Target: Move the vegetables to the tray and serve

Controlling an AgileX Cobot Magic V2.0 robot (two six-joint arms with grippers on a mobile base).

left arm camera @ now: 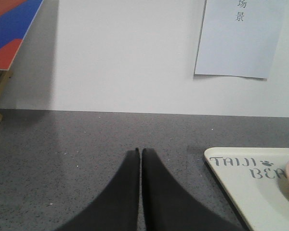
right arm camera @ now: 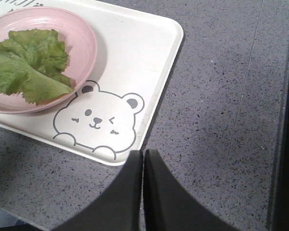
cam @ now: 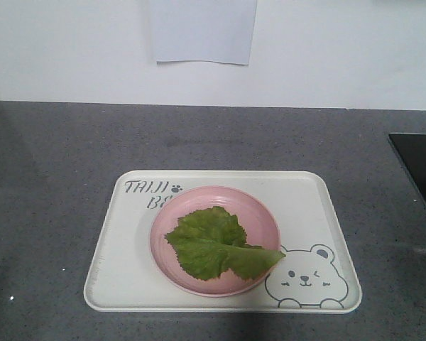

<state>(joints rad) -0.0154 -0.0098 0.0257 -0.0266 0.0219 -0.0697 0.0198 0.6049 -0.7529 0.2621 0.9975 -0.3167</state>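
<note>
Lettuce leaf [cam: 216, 245] on pink plate [cam: 259, 213], plate on tray [cam: 316, 213]. My left gripper [left arm camera: 140, 151], right gripper [right arm camera: 143, 153] both pinched closed, empty. Serving next: grip tray edges.

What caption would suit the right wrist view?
Shut right pincer poised at the tray corner, lettuce leaf on pink plate.

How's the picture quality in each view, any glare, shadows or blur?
Front view: even light, slightly soft; the lettuce leaf is readable. Left wrist view: dark left gripper fingers, shadow on the wall at left. Right wrist view: sharp cartoon bear on the tray, no glare.
</note>
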